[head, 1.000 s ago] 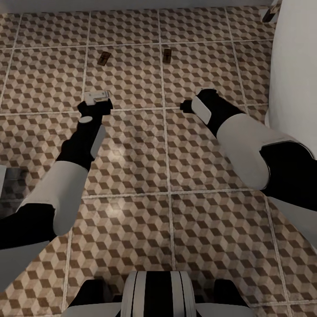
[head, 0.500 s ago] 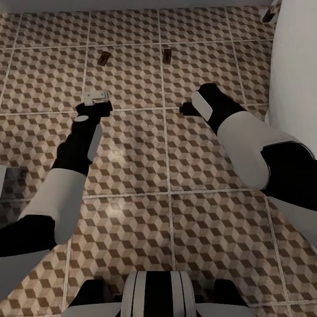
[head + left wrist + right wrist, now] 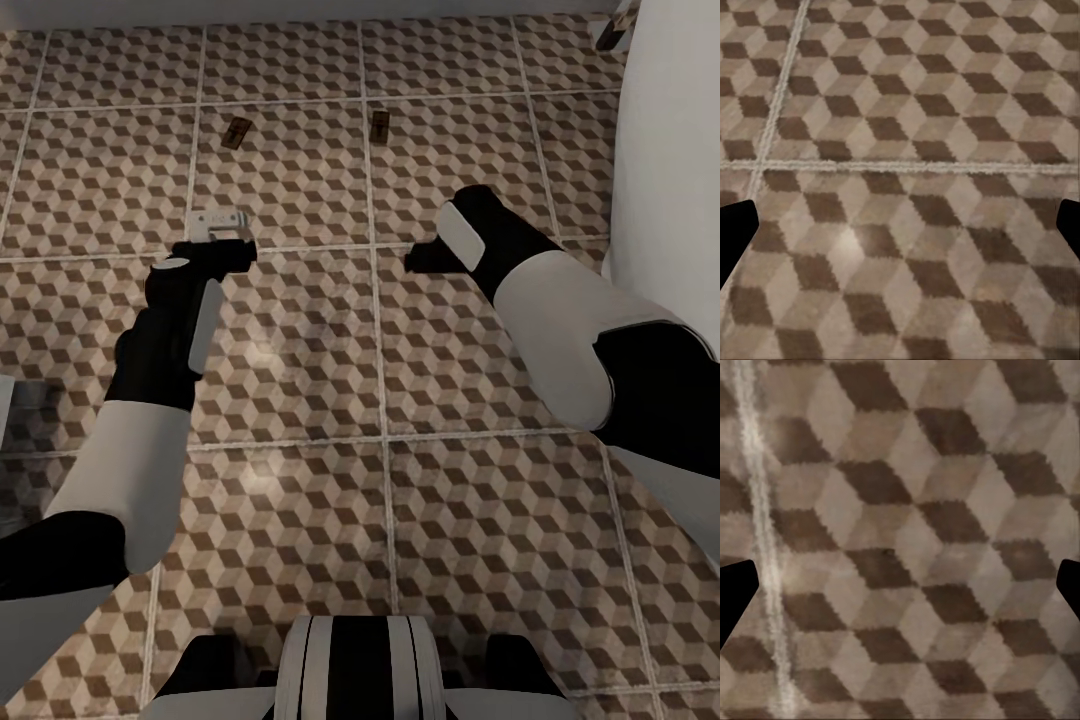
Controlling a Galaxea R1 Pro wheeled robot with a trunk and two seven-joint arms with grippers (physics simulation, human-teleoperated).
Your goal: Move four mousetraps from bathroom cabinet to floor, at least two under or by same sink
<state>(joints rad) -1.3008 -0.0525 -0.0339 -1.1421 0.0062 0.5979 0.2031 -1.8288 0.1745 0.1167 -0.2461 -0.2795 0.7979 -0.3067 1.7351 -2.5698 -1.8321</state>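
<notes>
Both my claws spread, holding nothing: left claw [image 3: 222, 232], right claw [image 3: 420, 255] hover low over bathroom floor [image 3: 300, 350]. Two mousetraps [image 3: 236, 132] [image 3: 379, 124] lie flat ahead of claws, well apart. Third possibly far ahead-right, unclear.

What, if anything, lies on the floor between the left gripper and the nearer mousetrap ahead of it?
Nothing visible. From the left gripper to the nearer mousetrap the head view shows bare patterned floor. The left wrist view also shows bare tiles between the open fingers.
</notes>
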